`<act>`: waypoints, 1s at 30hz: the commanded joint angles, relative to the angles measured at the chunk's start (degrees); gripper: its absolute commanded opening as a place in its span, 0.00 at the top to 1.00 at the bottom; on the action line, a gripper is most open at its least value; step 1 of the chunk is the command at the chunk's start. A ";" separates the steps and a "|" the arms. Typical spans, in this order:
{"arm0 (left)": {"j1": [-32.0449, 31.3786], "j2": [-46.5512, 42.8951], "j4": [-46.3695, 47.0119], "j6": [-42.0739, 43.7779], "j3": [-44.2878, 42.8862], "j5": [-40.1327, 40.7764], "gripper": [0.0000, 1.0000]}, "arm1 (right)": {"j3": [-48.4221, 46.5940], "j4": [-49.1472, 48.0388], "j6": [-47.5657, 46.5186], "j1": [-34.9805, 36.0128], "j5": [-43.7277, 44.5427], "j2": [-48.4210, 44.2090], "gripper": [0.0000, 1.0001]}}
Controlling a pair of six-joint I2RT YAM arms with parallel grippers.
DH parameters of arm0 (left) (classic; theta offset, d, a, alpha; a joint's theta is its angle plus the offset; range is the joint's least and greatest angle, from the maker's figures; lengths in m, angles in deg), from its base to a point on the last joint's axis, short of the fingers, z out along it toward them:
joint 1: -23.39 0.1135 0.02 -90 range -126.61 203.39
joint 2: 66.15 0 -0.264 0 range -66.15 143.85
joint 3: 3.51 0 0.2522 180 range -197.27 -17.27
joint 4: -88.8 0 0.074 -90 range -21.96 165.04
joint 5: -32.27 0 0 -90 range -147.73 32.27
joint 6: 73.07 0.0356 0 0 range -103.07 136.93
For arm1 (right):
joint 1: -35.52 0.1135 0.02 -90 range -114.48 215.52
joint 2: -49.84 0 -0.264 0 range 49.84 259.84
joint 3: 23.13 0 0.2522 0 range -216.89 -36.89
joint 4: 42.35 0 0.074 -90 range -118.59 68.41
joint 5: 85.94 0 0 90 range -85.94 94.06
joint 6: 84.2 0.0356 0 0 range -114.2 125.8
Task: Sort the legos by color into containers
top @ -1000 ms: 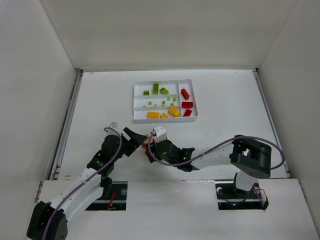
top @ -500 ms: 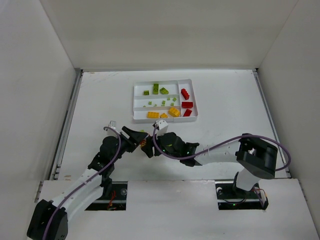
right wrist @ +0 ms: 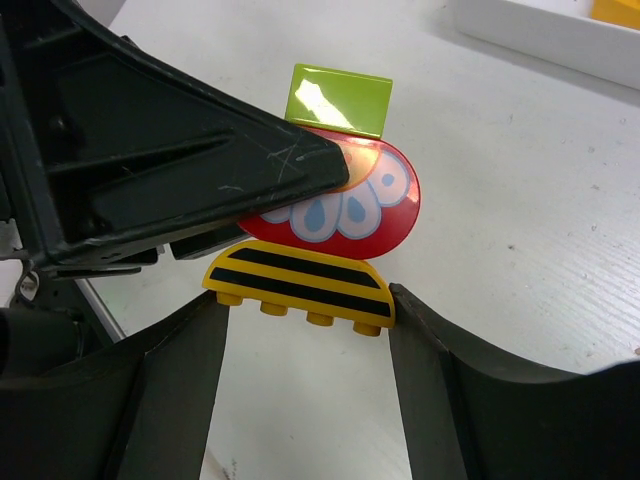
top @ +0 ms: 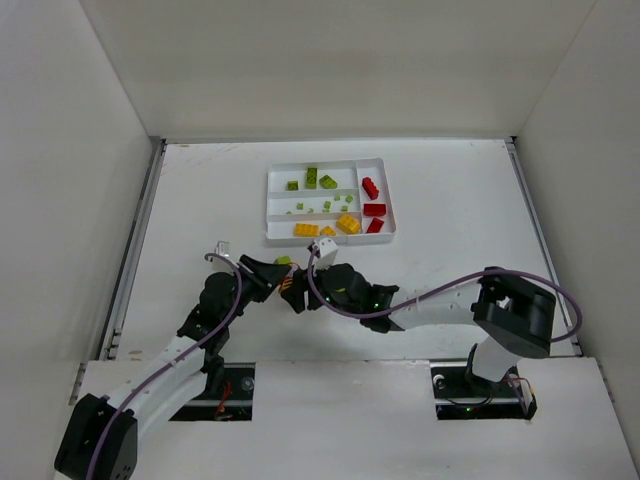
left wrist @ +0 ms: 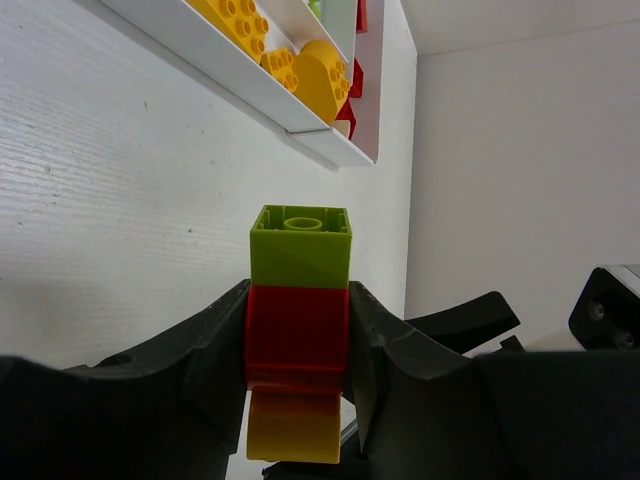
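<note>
A lego clump hangs between both grippers above the table: a lime green brick (left wrist: 300, 245), a red one (left wrist: 297, 335) and a yellow black-striped one (right wrist: 300, 290). My left gripper (left wrist: 298, 330) is shut on the red brick's sides. My right gripper (right wrist: 308, 310) is shut on the two ends of the yellow brick. From above the clump (top: 287, 272) shows in front of the white tray (top: 268, 205). The tray's containers hold green legos (top: 312, 180) in the two far slots, yellow ones (top: 325, 228) in the near slot and red ones (top: 372, 205) in the crosswise slot.
The tray's near wall (left wrist: 230, 75) lies a short way beyond the clump. White walls enclose the table on the left, back and right. Both arms cross the near middle of the table, with cables looping over them.
The left gripper's jaws have closed in onto the red brick. The right arm shifted slightly toward the left one, still holding the yellow brick.
</note>
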State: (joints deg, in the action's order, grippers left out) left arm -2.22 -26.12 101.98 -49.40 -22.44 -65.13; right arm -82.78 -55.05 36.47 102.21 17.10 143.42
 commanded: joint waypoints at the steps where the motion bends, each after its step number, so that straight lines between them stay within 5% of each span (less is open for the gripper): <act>1: -0.28 -0.13 4.26 -0.47 0.25 -0.86 0.67 | 1.15 -5.36 1.23 -0.47 -0.73 -2.52 0.41; 9: 2.00 -0.31 3.47 0.05 0.07 0.81 0.76 | 4.66 -7.03 2.28 -0.74 -1.96 -5.42 0.43; 25: 12.29 1.54 1.80 6.91 -4.24 -3.50 0.77 | 5.03 -3.51 0.26 -4.33 -1.52 -9.65 0.42; 30: 10.54 1.28 2.24 5.42 -3.80 -3.59 0.77 | -0.07 -1.58 -0.53 -4.34 -3.46 -5.35 0.15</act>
State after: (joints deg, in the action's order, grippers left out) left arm 9.24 -24.33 101.69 -44.19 -24.56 -67.82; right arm -78.19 -56.65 37.15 98.10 15.22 136.12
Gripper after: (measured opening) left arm 0.336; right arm 0.820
